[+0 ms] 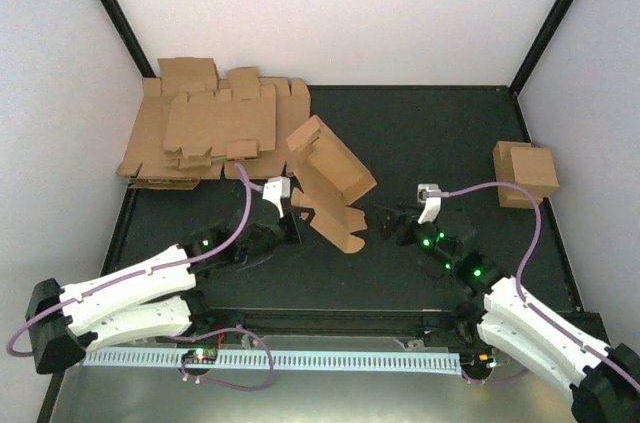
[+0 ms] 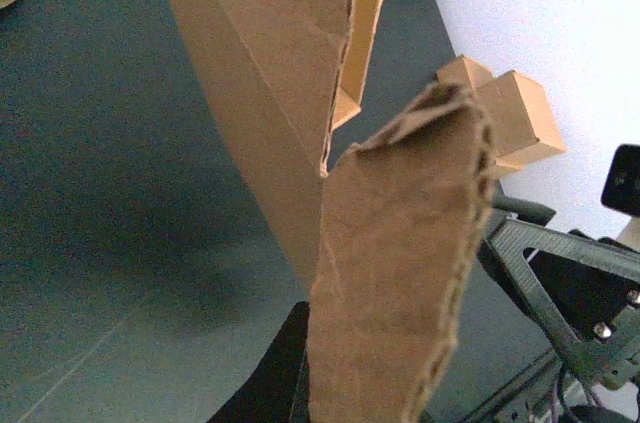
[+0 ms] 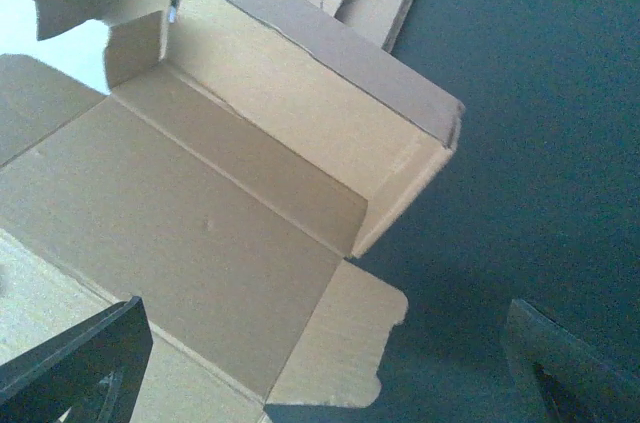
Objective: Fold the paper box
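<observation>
The box [image 1: 330,178], right of the pile [image 1: 200,128], was pinched by a flap [image 2: 400,273] in the left fingers [image 2: 262,383]; the right fingers [image 3: 80,368] were spread wide. So thin a hold could be twisted loose.

A pile of flat brown blanks [image 1: 205,128] is spread over the far left corner of the black surface [image 1: 440,133], the sheets overlapping one another. A closed brown box [image 1: 527,171] is set near the right edge, well apart from the pile. The surface is enclosed by white walls [image 1: 340,3], and a white slotted strip [image 1: 330,360] is laid along the near edge.
</observation>
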Motion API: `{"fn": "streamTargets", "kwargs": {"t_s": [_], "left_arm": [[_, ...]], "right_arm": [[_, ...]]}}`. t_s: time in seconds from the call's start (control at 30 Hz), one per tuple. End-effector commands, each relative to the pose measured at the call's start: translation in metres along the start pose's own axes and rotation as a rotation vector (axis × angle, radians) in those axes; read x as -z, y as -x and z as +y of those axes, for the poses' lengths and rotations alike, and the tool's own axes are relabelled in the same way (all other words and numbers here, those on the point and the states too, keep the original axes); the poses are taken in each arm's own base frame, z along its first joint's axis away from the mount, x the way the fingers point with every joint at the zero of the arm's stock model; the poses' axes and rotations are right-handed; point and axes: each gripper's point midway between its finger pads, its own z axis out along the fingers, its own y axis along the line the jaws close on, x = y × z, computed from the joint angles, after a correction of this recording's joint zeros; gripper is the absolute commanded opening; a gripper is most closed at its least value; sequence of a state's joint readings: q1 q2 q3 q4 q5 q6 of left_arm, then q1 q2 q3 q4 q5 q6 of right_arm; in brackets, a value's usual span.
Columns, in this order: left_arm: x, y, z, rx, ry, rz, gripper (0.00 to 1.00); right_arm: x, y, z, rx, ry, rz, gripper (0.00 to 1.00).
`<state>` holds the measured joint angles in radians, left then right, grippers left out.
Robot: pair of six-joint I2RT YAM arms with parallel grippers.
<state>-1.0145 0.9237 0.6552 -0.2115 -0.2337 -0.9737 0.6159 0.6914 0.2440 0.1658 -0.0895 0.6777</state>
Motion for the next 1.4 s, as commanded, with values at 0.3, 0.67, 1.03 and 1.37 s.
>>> {"fn": "streamTargets", "kwargs": {"t_s": [0.3, 0.67, 1.03, 1.37], "left_arm": [[0.048, -0.005, -0.012, -0.193, -0.043, 0.269, 0.02], [0.065, -0.024, -0.011, -0.358, -0.045, 0.506, 0.02], [0.062, -0.036, -0.008, -0.447, 0.017, 0.704, 0.02], [0.062, -0.052, -0.007, -0.468, 0.002, 0.839, 0.02]], "right_arm": [[0.002, 0.006, 0.015, 0.129, -0.029, 0.129, 1.00], [-0.008, 0.010, 0.021, 0.126, -0.019, 0.143, 0.99], [-0.010, -0.029, 0.016, -0.021, 0.039, 0.247, 0.98], [-0.012, -0.010, 0.018, -0.003, 0.006, 0.200, 0.98]]}}
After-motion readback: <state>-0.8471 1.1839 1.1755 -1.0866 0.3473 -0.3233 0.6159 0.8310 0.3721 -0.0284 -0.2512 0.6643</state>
